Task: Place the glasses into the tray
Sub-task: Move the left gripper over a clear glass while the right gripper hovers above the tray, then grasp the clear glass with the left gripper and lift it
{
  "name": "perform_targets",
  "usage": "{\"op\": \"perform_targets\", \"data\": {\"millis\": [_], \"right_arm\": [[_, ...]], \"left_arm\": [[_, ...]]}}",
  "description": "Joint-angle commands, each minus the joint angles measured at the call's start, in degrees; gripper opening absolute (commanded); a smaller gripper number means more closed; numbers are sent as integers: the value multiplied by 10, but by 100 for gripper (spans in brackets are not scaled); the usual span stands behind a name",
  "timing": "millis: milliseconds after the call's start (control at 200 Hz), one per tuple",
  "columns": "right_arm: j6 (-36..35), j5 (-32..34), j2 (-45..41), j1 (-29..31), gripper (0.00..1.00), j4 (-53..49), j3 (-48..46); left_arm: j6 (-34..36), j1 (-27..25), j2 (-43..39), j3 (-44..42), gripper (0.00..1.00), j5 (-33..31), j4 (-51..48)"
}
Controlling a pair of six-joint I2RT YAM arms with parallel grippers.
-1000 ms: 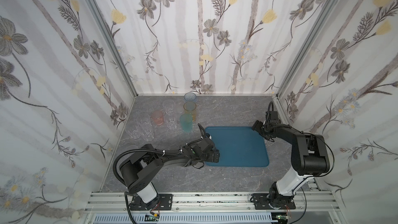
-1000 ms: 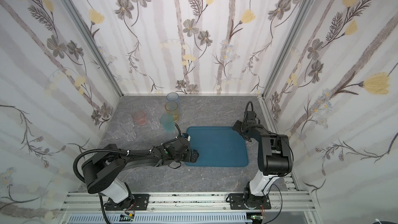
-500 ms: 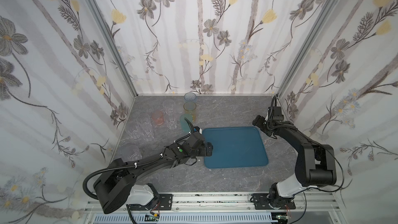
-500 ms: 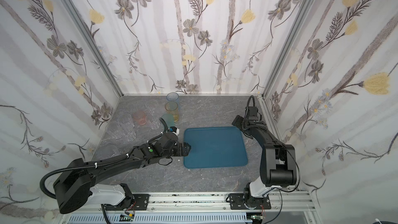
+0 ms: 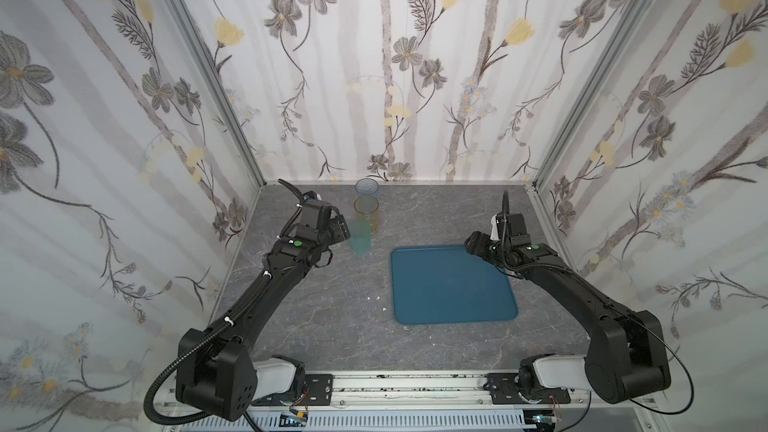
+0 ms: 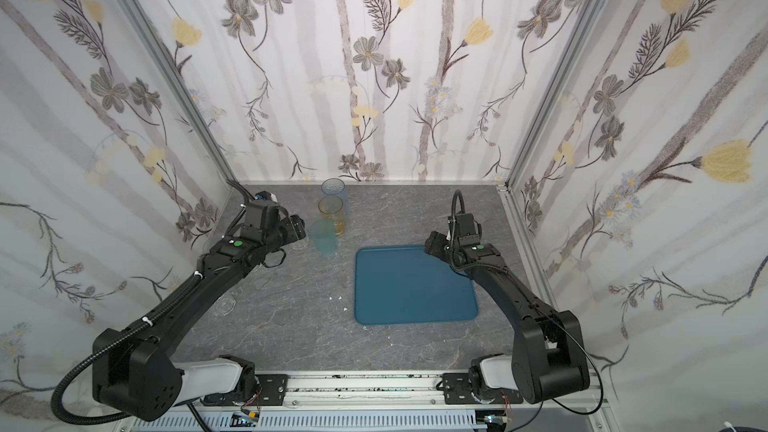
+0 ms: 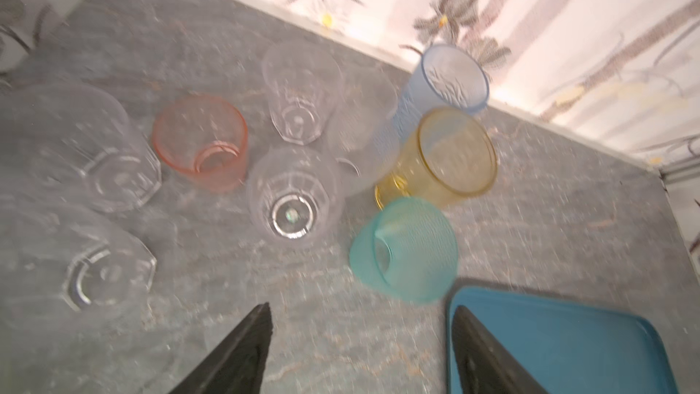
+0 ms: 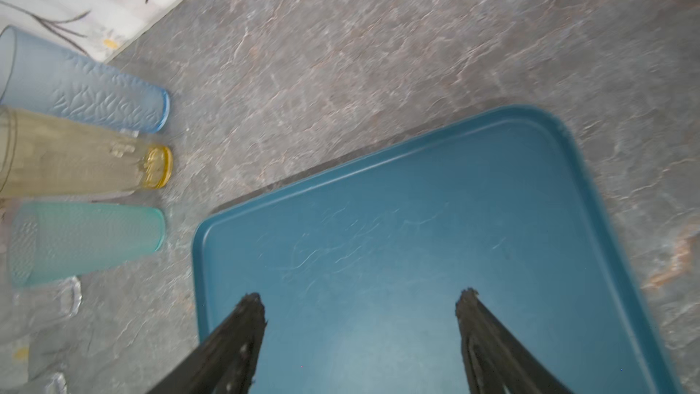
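The glasses stand in a cluster at the far left of the table. In the left wrist view I see a teal glass (image 7: 405,250), an amber one (image 7: 450,153), a blue one (image 7: 447,81), a pink one (image 7: 204,142), a frosted one (image 7: 363,134) and several clear ones (image 7: 295,198). My left gripper (image 7: 361,312) hangs open and empty just short of the teal glass (image 5: 360,236), touching nothing. The blue tray (image 5: 453,284) lies bare at centre right. My right gripper (image 8: 363,301) hovers open over the tray's (image 8: 416,240) far right corner, holding nothing.
Floral walls close in the grey marble table on three sides. A metal rail (image 5: 415,384) runs along the front edge. Small white specks (image 5: 376,297) lie left of the tray. One clear glass (image 6: 224,305) shows beside the left forearm.
My left arm has swung from the tray's near left edge back to the glasses, its jaws narrowing somewhat. The right gripper has shifted slightly inward over the tray's corner.
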Motion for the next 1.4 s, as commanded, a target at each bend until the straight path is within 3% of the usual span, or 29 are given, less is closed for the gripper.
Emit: {"op": "perform_targets", "data": {"millis": [0, 200, 744, 989, 1099, 1394], "right_arm": [[20, 19, -13, 23, 79, 11, -8], [27, 31, -17, 48, 78, 17, -23], [34, 43, 14, 81, 77, 25, -19], [35, 50, 21, 84, 77, 27, -20], [35, 51, 25, 85, 77, 28, -21], [38, 64, 25, 88, 76, 28, -22]], "left_arm": [[49, 44, 41, 37, 65, 20, -9], [49, 87, 136, 62, 52, 63, -8], [61, 94, 250, 103, 39, 27, -7], [60, 93, 265, 96, 25, 34, -6], [60, 94, 263, 90, 12, 29, -6], [58, 93, 214, 52, 5, 24, -8]]}}
